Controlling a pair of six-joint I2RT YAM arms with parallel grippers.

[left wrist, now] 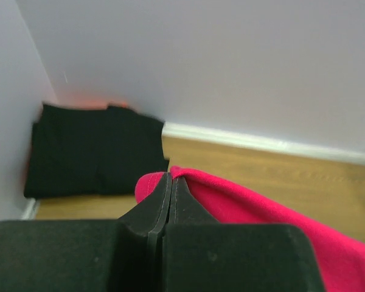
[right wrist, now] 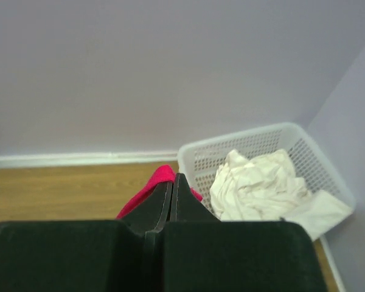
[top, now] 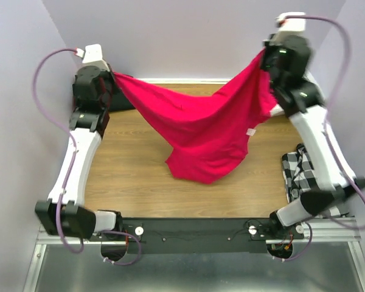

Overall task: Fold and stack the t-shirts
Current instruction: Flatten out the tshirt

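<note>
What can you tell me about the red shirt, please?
The red shirt is plain, soft crimson fabric, strung between both arms above the table. The left claw pinches one edge and the right claw another, both shut on it. It sags in creased folds to a rounded low point over the wood. I cannot tell whether it touches there. A small white tag shows on its right side.

The red t-shirt (top: 201, 131) hangs in the air like a hammock. One end is pinched by the left fingers (left wrist: 158, 201) and the other by the right fingers (right wrist: 163, 201). Its middle sags low over the counter (top: 134, 176). The black t-shirt (left wrist: 91, 149) lies folded flat in the far left corner. The cream-white t-shirt (right wrist: 255, 185) sits crumpled in the basket (right wrist: 201, 155).
</note>
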